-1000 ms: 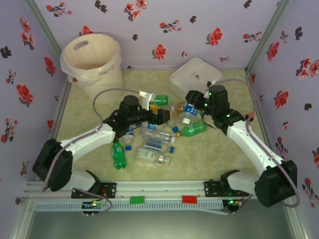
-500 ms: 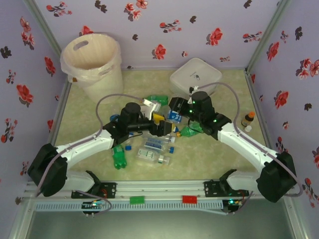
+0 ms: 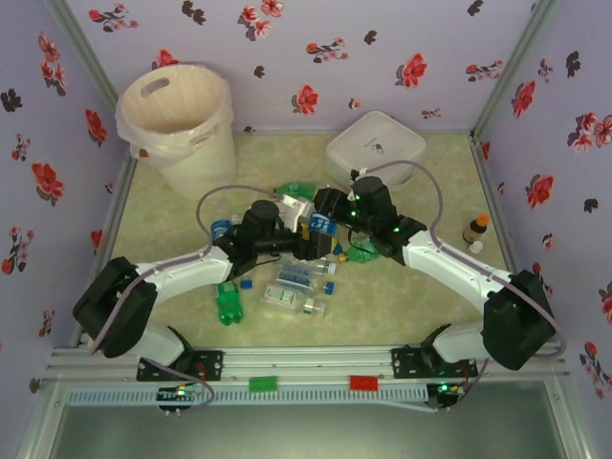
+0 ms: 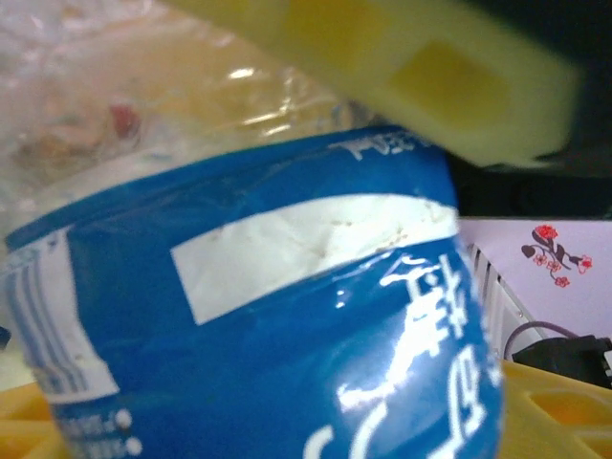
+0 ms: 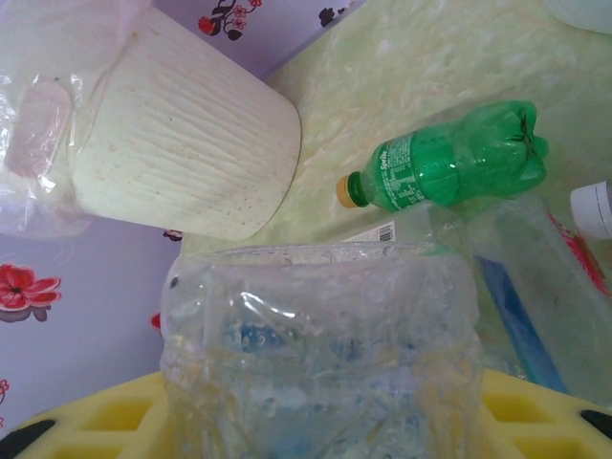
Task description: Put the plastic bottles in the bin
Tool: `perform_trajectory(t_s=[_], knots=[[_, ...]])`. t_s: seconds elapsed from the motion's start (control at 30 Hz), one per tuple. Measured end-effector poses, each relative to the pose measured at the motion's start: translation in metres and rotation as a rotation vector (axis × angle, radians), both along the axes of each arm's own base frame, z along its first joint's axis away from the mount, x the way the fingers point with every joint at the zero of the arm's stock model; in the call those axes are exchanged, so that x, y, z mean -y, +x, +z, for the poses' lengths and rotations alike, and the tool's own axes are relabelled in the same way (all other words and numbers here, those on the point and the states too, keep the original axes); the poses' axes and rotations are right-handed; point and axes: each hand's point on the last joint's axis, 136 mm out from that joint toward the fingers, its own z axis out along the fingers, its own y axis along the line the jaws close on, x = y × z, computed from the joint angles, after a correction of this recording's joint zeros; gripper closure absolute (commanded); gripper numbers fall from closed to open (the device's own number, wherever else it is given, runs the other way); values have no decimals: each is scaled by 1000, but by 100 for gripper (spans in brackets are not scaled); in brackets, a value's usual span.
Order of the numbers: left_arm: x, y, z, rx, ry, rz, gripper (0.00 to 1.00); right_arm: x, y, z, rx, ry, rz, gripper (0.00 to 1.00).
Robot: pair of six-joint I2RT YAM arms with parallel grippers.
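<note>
Plastic bottles lie in a heap mid-table: a green one (image 3: 227,301), clear blue-labelled ones (image 3: 295,301) and another green one (image 3: 363,251). The cream-white bin (image 3: 177,120) with its bag liner stands at the back left. My right gripper (image 3: 325,207) is shut on a clear bottle (image 5: 316,354), whose base points toward the bin (image 5: 182,153). My left gripper (image 3: 310,239) meets it from the left. Its yellow fingers (image 4: 430,76) sit above and below a blue-labelled bottle (image 4: 287,306), and it is still closing on it. A green Sprite bottle (image 5: 449,167) lies beyond.
A flat white square box (image 3: 375,148) sits at the back right. A tiny brown bottle with an orange cap (image 3: 475,229) stands near the right wall. Flowered walls close in three sides. Open floor lies between the heap and the bin.
My right gripper has carried its bottle leftward from near the white box to the heap's middle. My left gripper has shifted slightly right and nearer, so the two now meet.
</note>
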Motion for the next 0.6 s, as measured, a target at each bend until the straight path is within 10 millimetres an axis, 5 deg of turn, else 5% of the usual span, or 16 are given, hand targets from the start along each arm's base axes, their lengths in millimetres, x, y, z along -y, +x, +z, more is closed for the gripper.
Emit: perform_trajectory(t_s=[0.3, 0.43, 0.6], knots=[[-3, 8, 4, 21, -12, 25, 45, 0, 4, -2, -5, -4, -15, 12], [-11, 20, 7, 26, -14, 62, 47, 7, 11, 3, -5, -35, -30, 2], [-43, 46, 16, 17, 21, 174, 51, 34, 37, 33, 54, -37, -105, 0]])
